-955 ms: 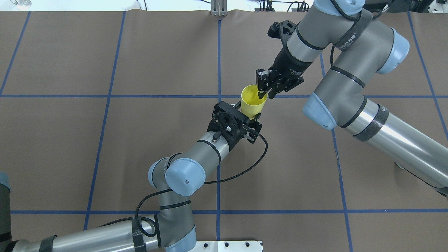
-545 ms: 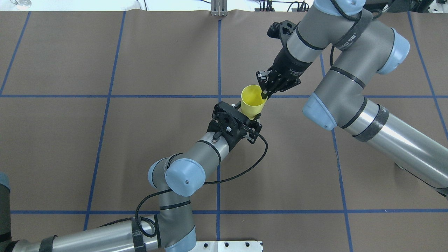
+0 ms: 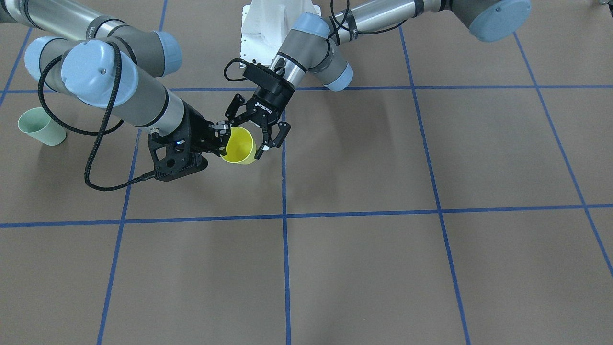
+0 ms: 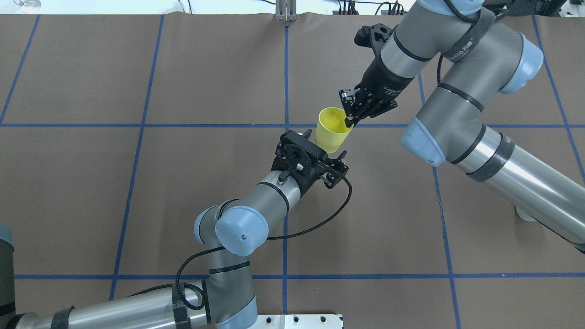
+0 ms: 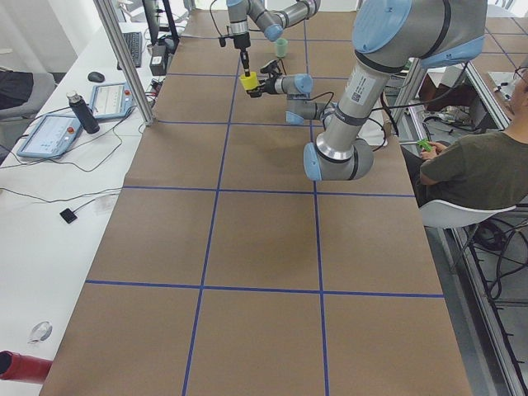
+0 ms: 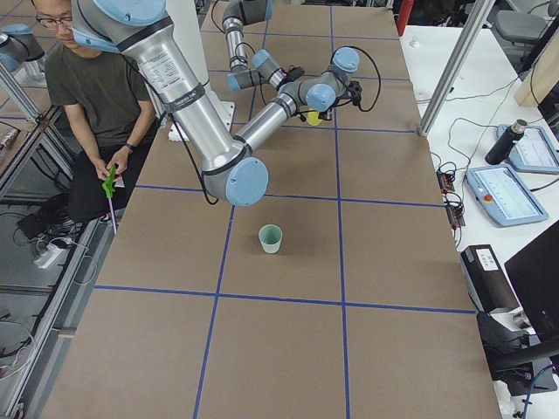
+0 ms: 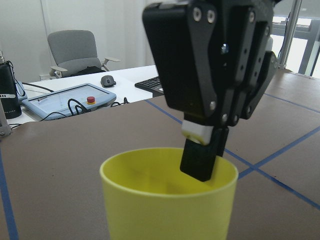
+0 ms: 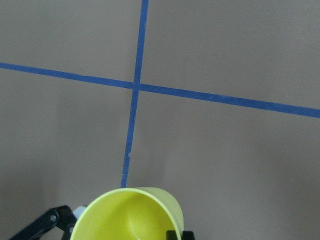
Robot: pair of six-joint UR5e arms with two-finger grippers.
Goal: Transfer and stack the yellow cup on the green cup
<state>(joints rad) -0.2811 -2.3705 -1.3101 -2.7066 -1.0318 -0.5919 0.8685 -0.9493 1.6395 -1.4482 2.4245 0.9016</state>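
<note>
The yellow cup (image 4: pixel 332 129) hangs upright above the table's middle; it also shows in the front view (image 3: pixel 238 146). My right gripper (image 4: pixel 348 121) is shut on its rim, one finger (image 7: pixel 202 160) inside the cup. My left gripper (image 4: pixel 326 145) is open, its fingers spread on either side of the cup's lower part and apart from it, as the front view (image 3: pixel 246 136) shows. The green cup (image 3: pixel 40 127) stands upright on the table far off on my right side, also in the right side view (image 6: pixel 272 238).
Blue tape lines (image 4: pixel 285 68) divide the brown table cover. The robot's white base (image 3: pixel 268 24) is at the table's near edge. A seated operator (image 6: pixel 92 87) is beside the base. A side desk holds tablets (image 5: pixel 54 132) and a bottle.
My right gripper has shut on the yellow cup's rim. My left gripper's fingers have spread off the cup. The cup and right arm have shifted slightly up and to the right.
</note>
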